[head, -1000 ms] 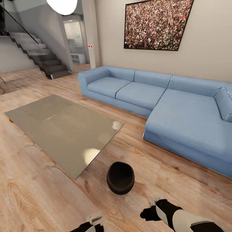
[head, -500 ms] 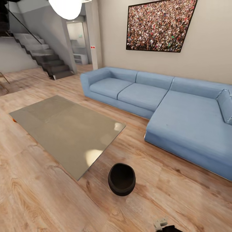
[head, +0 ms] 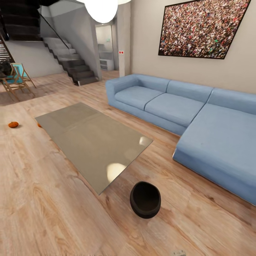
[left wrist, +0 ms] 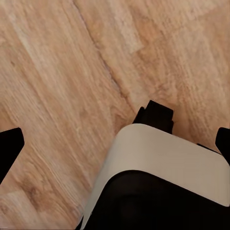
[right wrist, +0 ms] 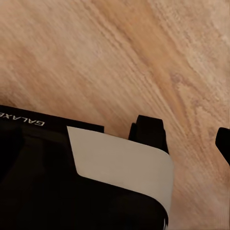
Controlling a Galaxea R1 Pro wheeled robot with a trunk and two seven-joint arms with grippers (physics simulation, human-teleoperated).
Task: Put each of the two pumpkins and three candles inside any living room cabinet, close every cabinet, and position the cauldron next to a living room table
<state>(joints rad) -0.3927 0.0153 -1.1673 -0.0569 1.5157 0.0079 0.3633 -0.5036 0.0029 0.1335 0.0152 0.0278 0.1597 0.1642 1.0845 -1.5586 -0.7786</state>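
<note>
Cauldron (head: pixel 145 199) sits on wood floor (head: pixel 46 209) beside table (head: pixel 93 142); end effector states unclear.

Long blue corner sofa (head: pixel 185 110) against the beige wall, big crowd picture (head: pixel 201 28) hanging above it, grey staircase (head: pixel 71 64) at the back, wooden chairs with teal far off, pale wood floor (head: pixel 42 199)

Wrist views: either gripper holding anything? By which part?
Nothing is held. The left gripper and right gripper are open over bare wood floor; the cauldron sits free on it.
</note>
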